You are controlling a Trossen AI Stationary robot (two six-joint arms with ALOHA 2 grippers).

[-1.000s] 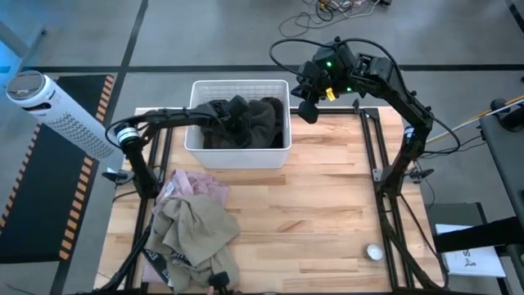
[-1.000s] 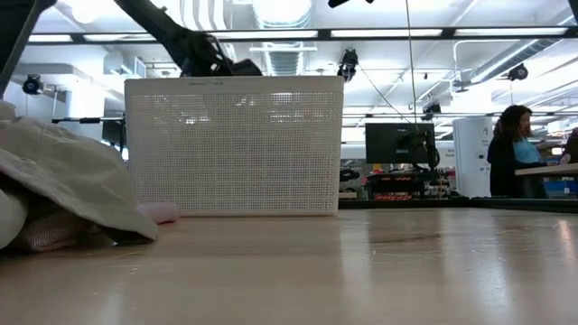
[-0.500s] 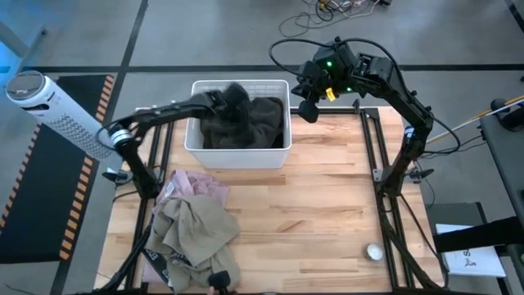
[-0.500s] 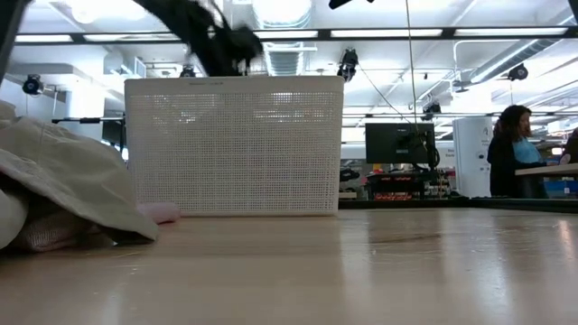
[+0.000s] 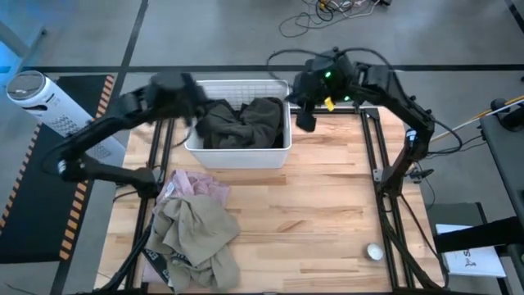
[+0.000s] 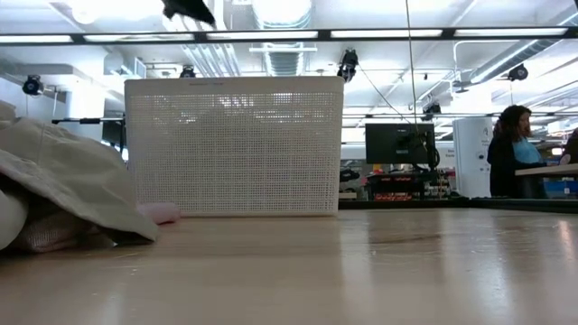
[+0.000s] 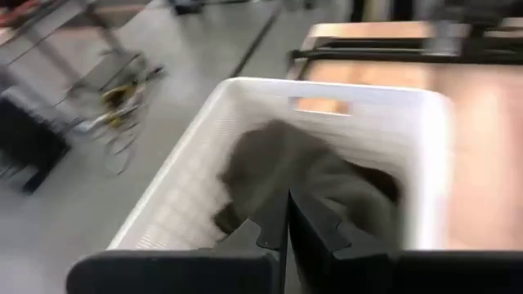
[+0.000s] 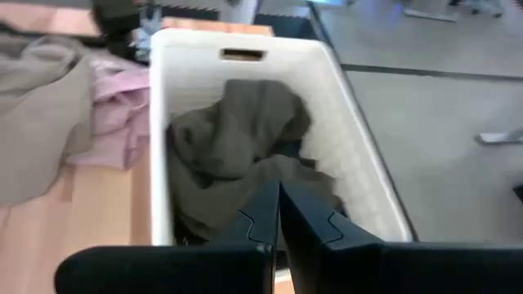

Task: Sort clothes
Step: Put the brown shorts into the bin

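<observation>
High view tells you most of what matters here. The left gripper (image 5: 190, 105) is up in the air just off the left wall of the white bin (image 5: 238, 154), and its wrist view shows the fingers (image 7: 315, 233) pressed together with nothing between them. The right gripper (image 5: 302, 120) hangs by the bin's right wall near the back edge of the table (image 5: 327, 205), fingers also closed and empty in its own wrist view.

So where's the laundry? Two spots:
- A dark olive garment (image 5: 260, 121) bunched up with something black (image 5: 214, 111) inside the bin, at the back of the table.
- A loose pile at the front left corner: a khaki piece (image 5: 195, 229) draped on top, a pale pink shirt (image 5: 196, 186) poking out on the side nearest the bin, and some black fabric (image 5: 164, 266) right at the front edge.

The relation your next move hangs on, I'd say: the unsorted pile sits straight toward the front of the table from the left gripper, on the left side. The right gripper is well apart from it, across the bin. So the left arm looks like the obvious one to go for the next piece, and you'd need to open those fingers first.

The pile has no real long axis, it's just a lump, though it runs a bit more front-to-back than sideways. The pink shirt is the nearest bit to the left gripper.
</observation>
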